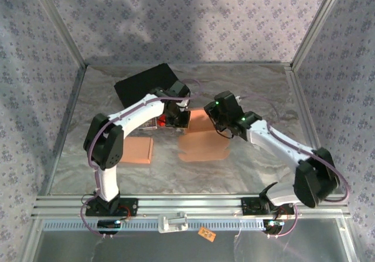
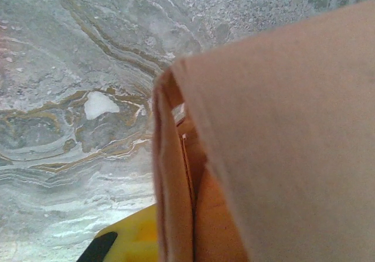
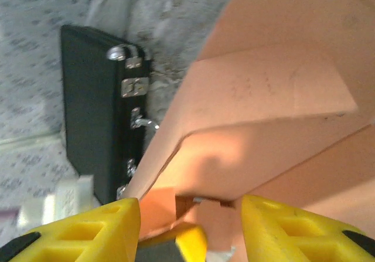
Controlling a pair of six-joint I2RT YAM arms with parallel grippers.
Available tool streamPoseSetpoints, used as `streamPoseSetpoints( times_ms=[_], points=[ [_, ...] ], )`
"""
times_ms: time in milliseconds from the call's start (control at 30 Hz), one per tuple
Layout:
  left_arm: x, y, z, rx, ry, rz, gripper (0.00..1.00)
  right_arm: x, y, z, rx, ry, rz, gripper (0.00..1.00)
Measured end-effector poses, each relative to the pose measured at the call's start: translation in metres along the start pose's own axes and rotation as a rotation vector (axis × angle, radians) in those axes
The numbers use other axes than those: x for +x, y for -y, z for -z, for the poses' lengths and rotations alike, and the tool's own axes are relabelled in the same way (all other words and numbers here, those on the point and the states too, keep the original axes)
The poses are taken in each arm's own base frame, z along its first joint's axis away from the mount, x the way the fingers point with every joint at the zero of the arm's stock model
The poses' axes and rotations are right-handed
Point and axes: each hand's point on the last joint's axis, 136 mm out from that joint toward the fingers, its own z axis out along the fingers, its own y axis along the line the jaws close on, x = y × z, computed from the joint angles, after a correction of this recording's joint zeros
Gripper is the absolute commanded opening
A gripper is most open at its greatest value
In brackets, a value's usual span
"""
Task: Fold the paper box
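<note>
The paper box (image 1: 202, 140) is salmon-coloured card, part unfolded, lying at the table's middle with one side raised between the two grippers. My left gripper (image 1: 178, 120) is shut on a raised wall of the box (image 2: 176, 203); one yellow finger (image 2: 130, 240) shows beside the card and the other is hidden behind it. My right gripper (image 1: 211, 117) meets the box from the right. In the right wrist view its jaws (image 3: 190, 218) stand apart around a small card tab (image 3: 214, 224), under a bent flap (image 3: 263, 104). Neither pad touches the tab.
A second, flat salmon card piece (image 1: 136, 150) lies to the left near the left arm. A black case (image 1: 145, 81) with metal latches (image 3: 133, 87) sits at the back left, close behind the grippers. Patterned walls enclose the marbled table (image 1: 263, 92).
</note>
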Motion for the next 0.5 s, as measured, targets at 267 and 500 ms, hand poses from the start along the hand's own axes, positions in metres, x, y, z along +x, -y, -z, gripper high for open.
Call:
streamPoseSetpoints(
  times_ms=[267,500],
  points=[
    [-0.001,-0.005,-0.017,-0.025,-0.012,0.026,0.0,-0.005,-0.002,-0.012,-0.007,0.013,-0.149,0.48],
    [0.002,-0.006,-0.026,-0.03,-0.037,0.034,0.0,-0.012,0.006,-0.025,0.017,0.028,-0.193,0.46]
  ],
)
